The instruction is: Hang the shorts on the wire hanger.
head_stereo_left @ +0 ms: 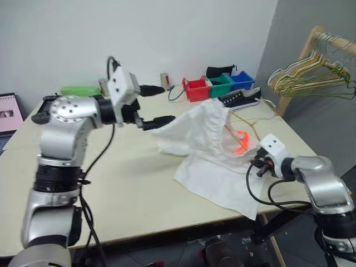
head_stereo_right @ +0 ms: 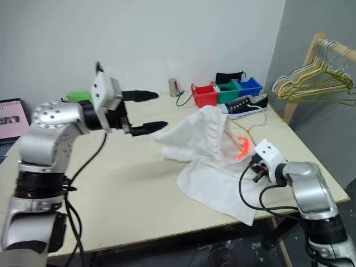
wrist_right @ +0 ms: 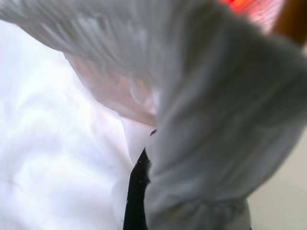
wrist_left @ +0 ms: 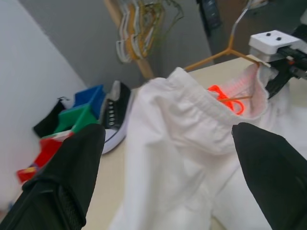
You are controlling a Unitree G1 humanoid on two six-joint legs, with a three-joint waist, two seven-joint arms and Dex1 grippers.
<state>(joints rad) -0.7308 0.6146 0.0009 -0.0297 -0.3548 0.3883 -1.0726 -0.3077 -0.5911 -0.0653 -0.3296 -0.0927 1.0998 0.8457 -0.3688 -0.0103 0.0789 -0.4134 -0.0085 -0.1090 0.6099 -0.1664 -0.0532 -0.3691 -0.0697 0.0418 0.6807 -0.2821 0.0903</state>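
- Head pair: looks forward and down over the table [head_stereo_left: 139, 189] from the near side; shares the shorts [head_stereo_left: 211, 144], far bins [head_stereo_left: 219, 86] and hanger rack [head_stereo_right: 311, 78] at the right.
- Left wrist: faces right across the table, close, between its open pincer [wrist_left: 168, 158] fingers; shares shorts, shoe [wrist_left: 115, 115], rack.
- Right wrist: pressed against white cloth, very near.

Left end effector [head_stereo_right: 146, 111] raised level, fingers spread wide, right end effector [head_stereo_left: 257, 164] low, angled down, clamped shut
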